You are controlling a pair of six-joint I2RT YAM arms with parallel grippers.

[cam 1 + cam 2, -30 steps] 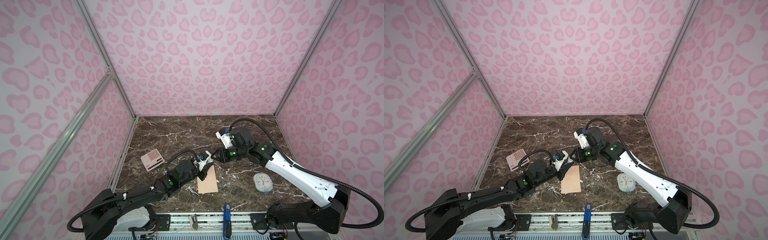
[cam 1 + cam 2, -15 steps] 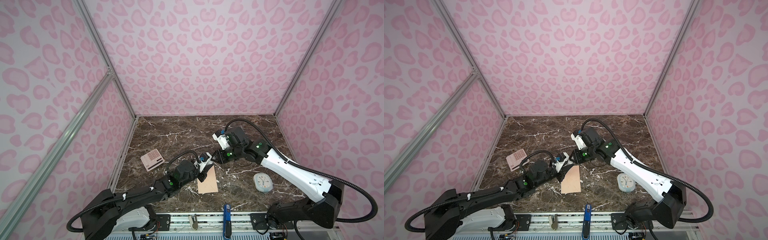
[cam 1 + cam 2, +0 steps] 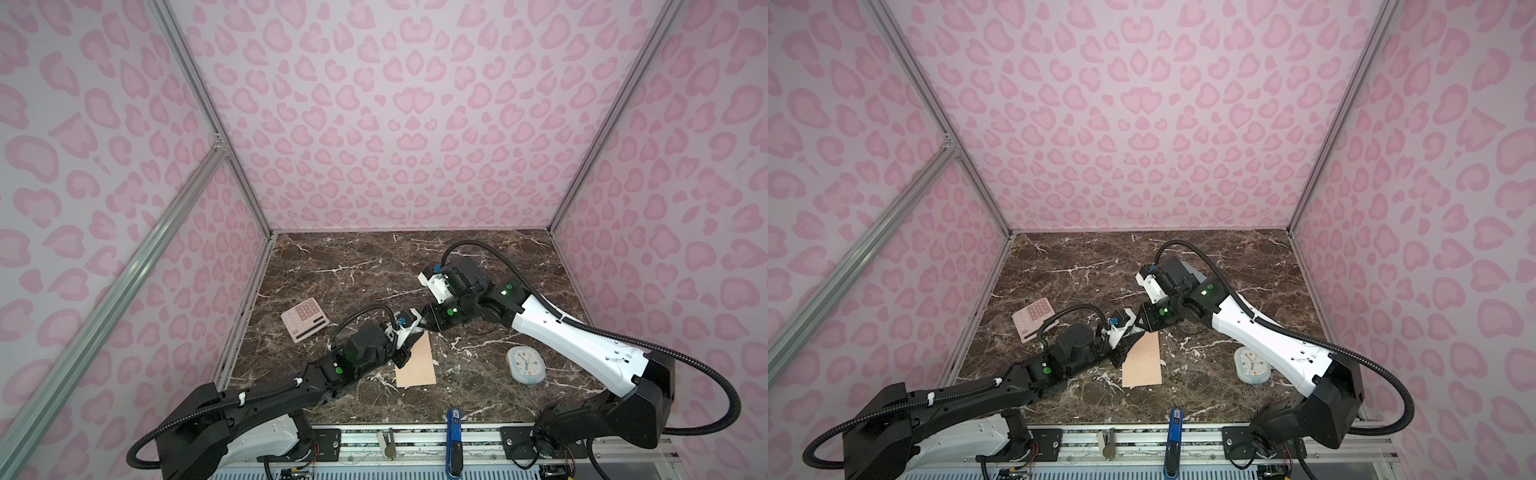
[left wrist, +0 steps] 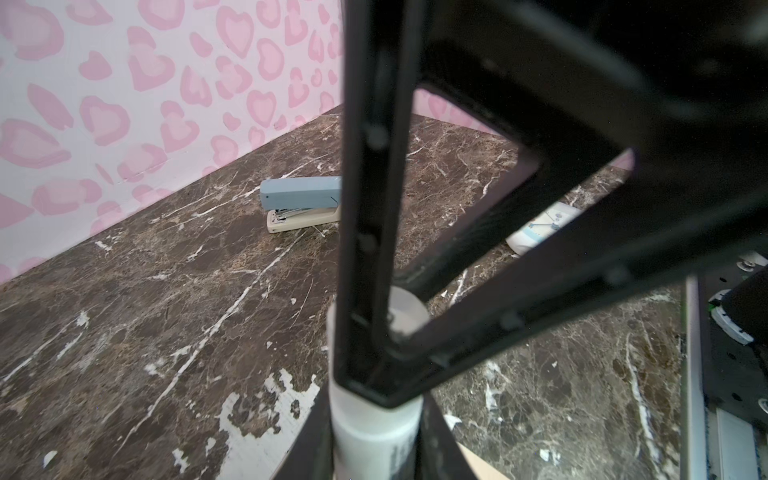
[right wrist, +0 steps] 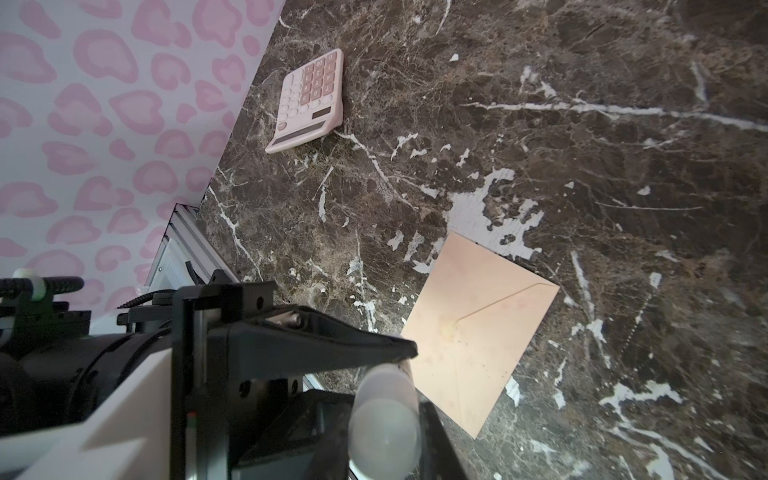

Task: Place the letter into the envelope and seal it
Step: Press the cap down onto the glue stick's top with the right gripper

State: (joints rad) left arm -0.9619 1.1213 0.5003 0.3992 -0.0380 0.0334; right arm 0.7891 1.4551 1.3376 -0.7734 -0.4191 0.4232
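Fingers (image 4: 309, 440) of the left gripper (image 4: 374, 444) drawn in narrow, pinching the body of a white glue stick (image 4: 374, 419) — print on its side too blurred to read. Clamped across the stick's frosted cap end, the right gripper (image 5: 384, 440), jaws likewise narrow around it; both grips meeting above the far end of the envelope (image 3: 417, 365).

Left to right across the marble table (image 3: 340, 266): near the left wall, a pink calculator (image 3: 304, 320), flat, keys up, "00" and "0" legible on it in the right wrist view, other digits faint. Next, the two grippers tip to tip. Just below them in both top views, the envelope again (image 3: 1143, 365) — peach, flat on the marble near the front middle, flap side up with the flap folded down, far edge partly hidden behind the left gripper. At the front rail, a blue clip (image 3: 454, 432), small white label unreadable. Close to a wall in the left wrist view, a blue-and-cream stapler (image 4: 301, 203). Furthest right, well apart from the envelope, a pale blue clock (image 3: 525, 364) lying face up, numerals too small to read.
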